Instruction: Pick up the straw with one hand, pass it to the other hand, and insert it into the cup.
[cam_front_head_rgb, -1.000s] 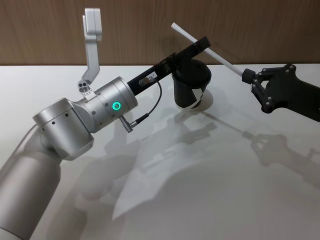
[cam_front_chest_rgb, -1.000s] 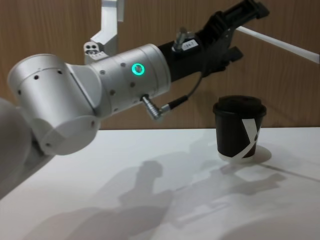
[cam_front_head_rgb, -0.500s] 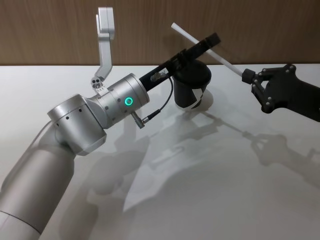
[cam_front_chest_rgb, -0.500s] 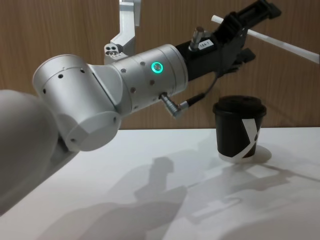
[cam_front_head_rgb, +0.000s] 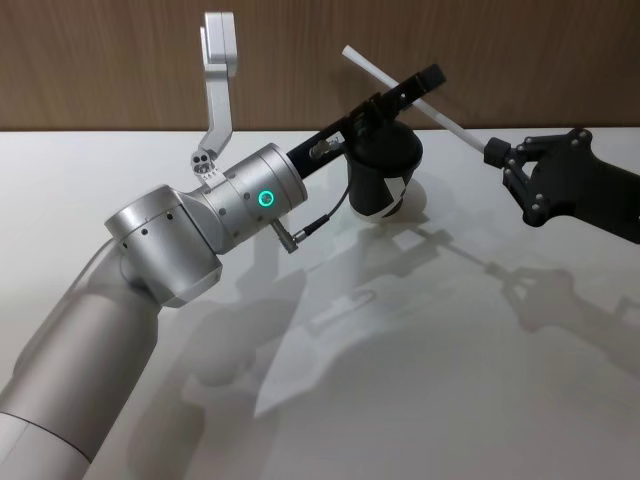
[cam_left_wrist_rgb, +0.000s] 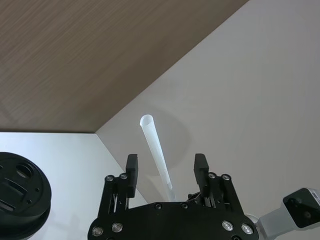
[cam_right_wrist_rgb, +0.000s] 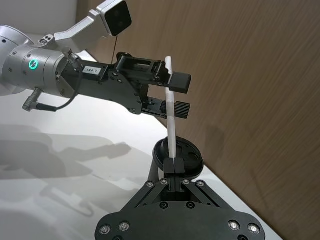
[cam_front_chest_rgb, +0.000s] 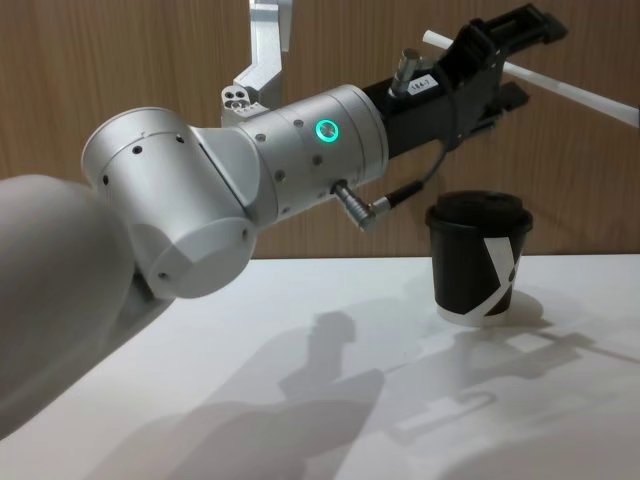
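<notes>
Over the right side of the smooth white desk (cam_front_head_rgb: 450, 380), the black right gripper (cam_front_head_rgb: 494, 152) pinches the lower end of the straw (cam_front_head_rgb: 455, 127), a thin, straight white tube slanting up toward the far left. The left gripper (cam_front_head_rgb: 420, 85) has its fingers spread either side of it, above the black lidded paper cup (cam_front_head_rgb: 368, 188).

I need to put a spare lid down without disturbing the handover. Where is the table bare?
The near table is bare between the left arm and the right gripper, in front of the cup. The far left stretch by the wooden wall is bare too. Crowded: above the cup, where the left gripper and the straw meet.
</notes>
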